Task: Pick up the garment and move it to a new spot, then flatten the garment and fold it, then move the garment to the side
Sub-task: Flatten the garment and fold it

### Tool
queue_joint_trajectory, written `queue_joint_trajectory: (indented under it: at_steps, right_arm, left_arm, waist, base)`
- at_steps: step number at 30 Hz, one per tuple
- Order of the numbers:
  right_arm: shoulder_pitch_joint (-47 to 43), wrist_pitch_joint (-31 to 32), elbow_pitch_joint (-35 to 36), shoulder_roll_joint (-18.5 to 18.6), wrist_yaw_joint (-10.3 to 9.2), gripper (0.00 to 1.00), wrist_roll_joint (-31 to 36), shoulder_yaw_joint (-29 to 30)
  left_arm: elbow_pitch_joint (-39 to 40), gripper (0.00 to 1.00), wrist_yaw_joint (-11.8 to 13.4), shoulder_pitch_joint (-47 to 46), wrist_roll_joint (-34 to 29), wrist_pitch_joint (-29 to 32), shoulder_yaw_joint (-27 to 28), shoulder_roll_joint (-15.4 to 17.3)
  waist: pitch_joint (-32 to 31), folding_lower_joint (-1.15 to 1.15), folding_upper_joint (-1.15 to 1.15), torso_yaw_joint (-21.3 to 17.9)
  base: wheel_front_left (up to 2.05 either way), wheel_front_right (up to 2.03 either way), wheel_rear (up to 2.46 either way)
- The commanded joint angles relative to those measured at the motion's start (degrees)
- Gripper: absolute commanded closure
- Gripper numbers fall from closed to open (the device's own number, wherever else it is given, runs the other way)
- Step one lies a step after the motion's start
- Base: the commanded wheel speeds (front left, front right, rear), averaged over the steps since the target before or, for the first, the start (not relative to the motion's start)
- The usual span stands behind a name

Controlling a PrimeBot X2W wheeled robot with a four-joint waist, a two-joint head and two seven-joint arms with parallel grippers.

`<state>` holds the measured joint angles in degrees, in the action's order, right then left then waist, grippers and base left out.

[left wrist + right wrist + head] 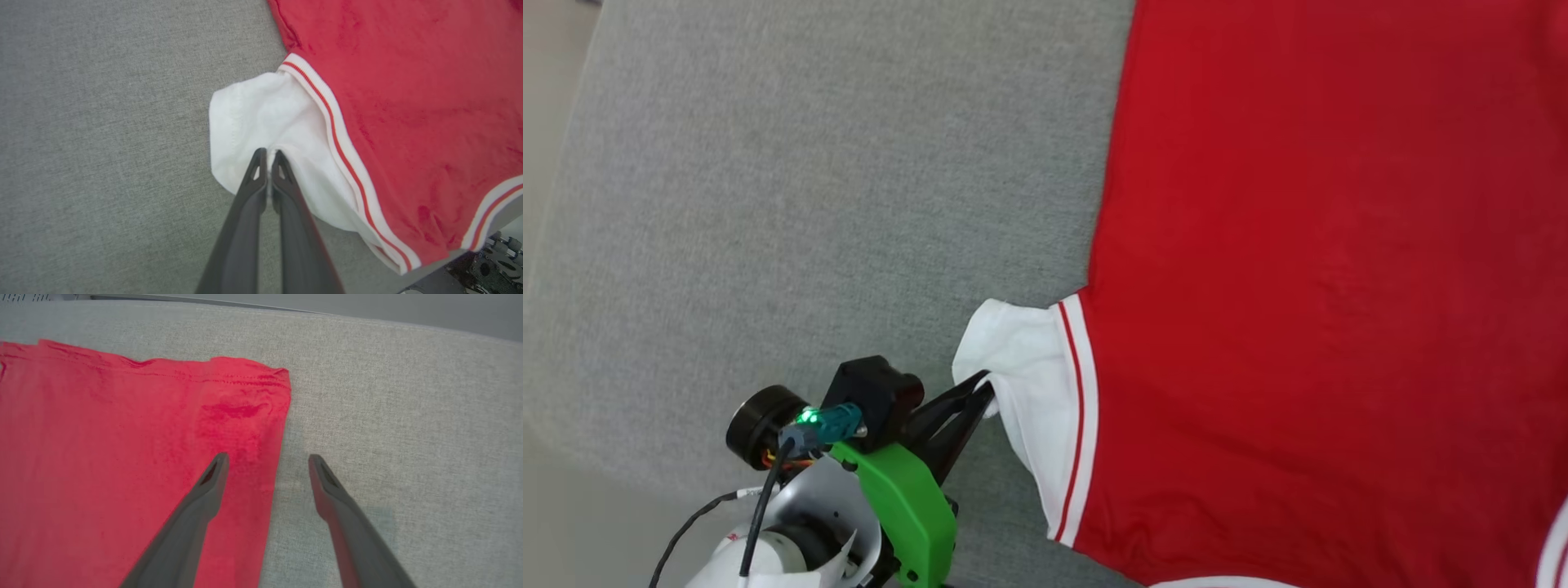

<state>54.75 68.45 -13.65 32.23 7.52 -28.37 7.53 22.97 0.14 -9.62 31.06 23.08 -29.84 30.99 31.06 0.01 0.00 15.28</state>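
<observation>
Two grips to watch: left fingers (245, 212) pinched the white sleeve (261, 118), right fingers (196, 510) hung wide apart over the red jersey (122, 457) at its side edge, hem near the far edge of the tabletop (408, 416). I'd pull the sleeve outward, low and gentle.

A: How's the left gripper (986, 392)?
B: Jaws pressed together, pinching the garment (1298, 286) at its white sleeve (253, 118); the arm (911, 510) reaches up and rightward in the head view.
A: And the right gripper (267, 459)?
B: Fingers spread wide, gripping nothing.

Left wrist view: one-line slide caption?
Left gripper pinching the white sleeve of the garment, laid on a grey surface.
</observation>
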Motion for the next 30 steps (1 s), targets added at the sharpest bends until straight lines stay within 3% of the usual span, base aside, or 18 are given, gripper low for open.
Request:
queue_joint_trajectory:
  at_steps: [1,9,17,19,30]
  right_arm:
    - [1.7,0.3,-1.4,0.1,-0.03,0.00,1.4,0.0]
    - [7.1,0.7,-6.5,0.8,-0.03,0.00,6.0,-0.5]
    - [5.3,2.4,-9.1,1.1,-0.03,0.00,7.0,-2.6]
    - [4.3,3.4,-9.3,1.3,-0.03,1.00,7.1,-3.2]
    - [0.6,3.0,-8.5,1.8,-0.03,1.00,6.4,-3.5]
  left_arm:
    - [0.1,1.00,-0.3,-1.3,-0.6,-0.7,-0.2,-0.5]
    - [-0.9,1.00,-0.6,-3.0,-1.1,-2.6,-0.8,-2.2]
    - [-2.3,1.00,-0.7,-3.8,-1.0,-3.6,-1.1,-3.1]
    - [-2.5,1.00,-0.6,-3.9,-0.9,-3.9,-0.8,-3.1]
    - [-3.2,1.00,-0.3,-4.3,-1.0,-4.1,-0.6,-2.6]
  waist:
    - [6.0,-0.01,0.00,5.7]
    - [8.7,-0.01,0.00,7.4]
    - [8.8,-0.01,0.00,8.0]
    - [8.6,-0.01,0.00,8.0]
    - [6.2,-0.01,0.00,7.0]
  base:
    - [0.00,0.00,0.00]
    - [0.00,0.00,0.00]
    - [0.00,0.00,0.00]
    - [0.00,0.00,0.00]
    - [0.00,0.00,0.00]
